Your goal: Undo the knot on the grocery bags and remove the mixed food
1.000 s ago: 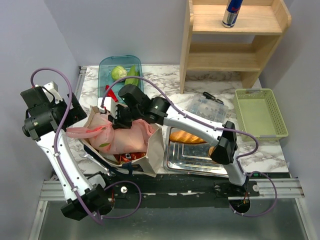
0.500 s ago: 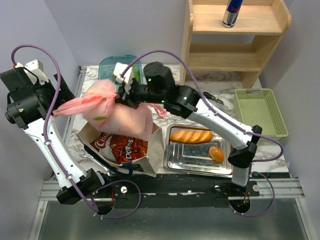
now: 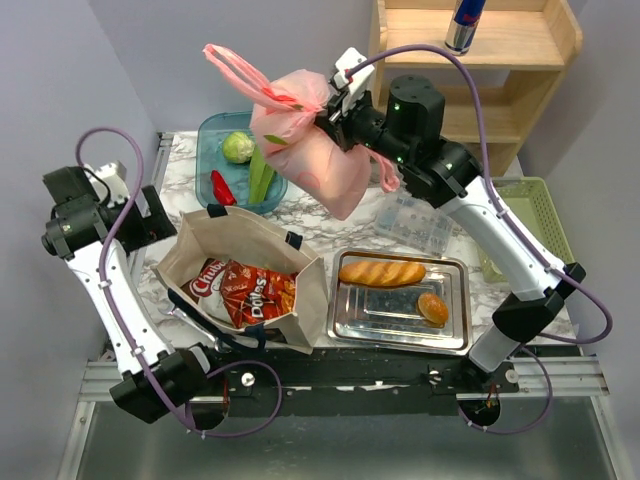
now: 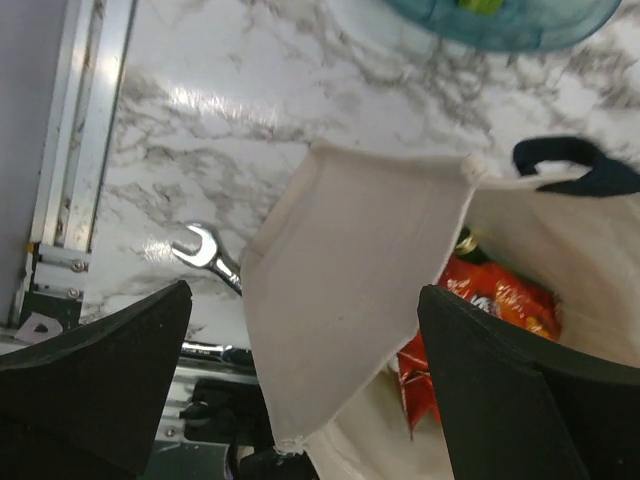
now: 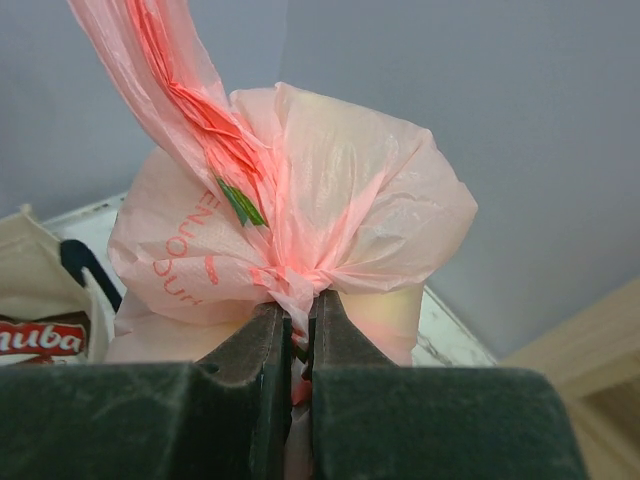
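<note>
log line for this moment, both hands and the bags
right hand: shut on knot | pink bag: hanging in air, tied | left hand: open above edge of tote | chip bags: in tote

you'll see the pink bag (image 3: 315,165) is thin, translucent plastic film, crinkled and faintly shiny, creased tightest at the knot (image 5: 292,282). the tote (image 3: 250,235) is matt beige canvas, and the chip bags (image 3: 250,292) inside it are glossy. your surface (image 4: 250,90) has a polished marble look. the tray (image 3: 345,330) is mirror-bright metal, the wrench (image 4: 208,252) shiny metal, and the shelf (image 3: 510,45) smooth pale wood.
</note>
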Available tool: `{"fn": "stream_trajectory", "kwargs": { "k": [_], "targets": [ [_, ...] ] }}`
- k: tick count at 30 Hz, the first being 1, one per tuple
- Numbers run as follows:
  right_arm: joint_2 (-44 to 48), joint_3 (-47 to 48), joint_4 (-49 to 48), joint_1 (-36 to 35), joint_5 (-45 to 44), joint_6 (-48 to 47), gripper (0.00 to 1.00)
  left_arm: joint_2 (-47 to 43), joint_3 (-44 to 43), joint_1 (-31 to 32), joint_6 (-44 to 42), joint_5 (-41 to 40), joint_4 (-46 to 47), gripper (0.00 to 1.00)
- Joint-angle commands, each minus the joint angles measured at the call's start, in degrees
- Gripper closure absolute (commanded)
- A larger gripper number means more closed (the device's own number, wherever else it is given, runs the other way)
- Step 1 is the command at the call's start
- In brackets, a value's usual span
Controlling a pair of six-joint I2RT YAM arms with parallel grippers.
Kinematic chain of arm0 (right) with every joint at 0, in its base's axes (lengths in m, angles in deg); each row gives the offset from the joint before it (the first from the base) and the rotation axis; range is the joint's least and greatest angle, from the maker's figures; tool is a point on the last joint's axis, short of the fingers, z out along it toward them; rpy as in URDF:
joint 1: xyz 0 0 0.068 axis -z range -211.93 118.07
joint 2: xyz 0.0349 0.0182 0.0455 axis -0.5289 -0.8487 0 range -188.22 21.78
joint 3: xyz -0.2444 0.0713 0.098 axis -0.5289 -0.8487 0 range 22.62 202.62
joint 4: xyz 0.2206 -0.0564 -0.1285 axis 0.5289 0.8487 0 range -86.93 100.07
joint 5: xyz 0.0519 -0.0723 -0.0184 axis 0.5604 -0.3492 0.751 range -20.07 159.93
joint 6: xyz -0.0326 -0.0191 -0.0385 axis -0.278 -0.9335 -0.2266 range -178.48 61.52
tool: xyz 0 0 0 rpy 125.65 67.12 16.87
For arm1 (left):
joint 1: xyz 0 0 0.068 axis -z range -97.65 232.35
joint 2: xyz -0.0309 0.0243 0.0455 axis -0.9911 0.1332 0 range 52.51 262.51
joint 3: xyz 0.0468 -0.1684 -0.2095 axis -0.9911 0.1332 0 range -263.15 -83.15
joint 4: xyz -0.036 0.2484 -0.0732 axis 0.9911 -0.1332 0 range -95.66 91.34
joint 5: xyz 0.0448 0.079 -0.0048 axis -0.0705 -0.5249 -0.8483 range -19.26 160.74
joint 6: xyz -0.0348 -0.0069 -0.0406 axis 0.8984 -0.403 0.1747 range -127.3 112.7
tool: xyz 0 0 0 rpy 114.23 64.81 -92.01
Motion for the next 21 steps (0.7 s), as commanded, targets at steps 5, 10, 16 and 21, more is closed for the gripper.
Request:
{"fn": "stream_trajectory", "kwargs": {
  "k": [5, 10, 16, 21],
  "targets": [
    [4.94, -6.72, -2.8, 6.52, -0.75, 0.64, 0.99, -5.28, 18.1, 6.68, -5.3, -13.12, 3.21, 0.08],
    [6.28, -9.26, -2.48, 7.59, -0.36, 0.68, 0.99, 1.42, 14.05, 6.35, -4.57, -18.56, 4.27, 0.77],
    [7.86, -11.12, -2.06, 8.25, -0.53, 0.06, 0.99, 15.05, -8.57, 3.71, -4.02, -19.52, -0.92, 1.0],
    [9.1, -12.87, -1.62, 8.91, -0.88, -0.41, 0.99, 28.27, -32.52, 3.69, -4.93, -25.02, -6.18, 1.0]
  ]
}}
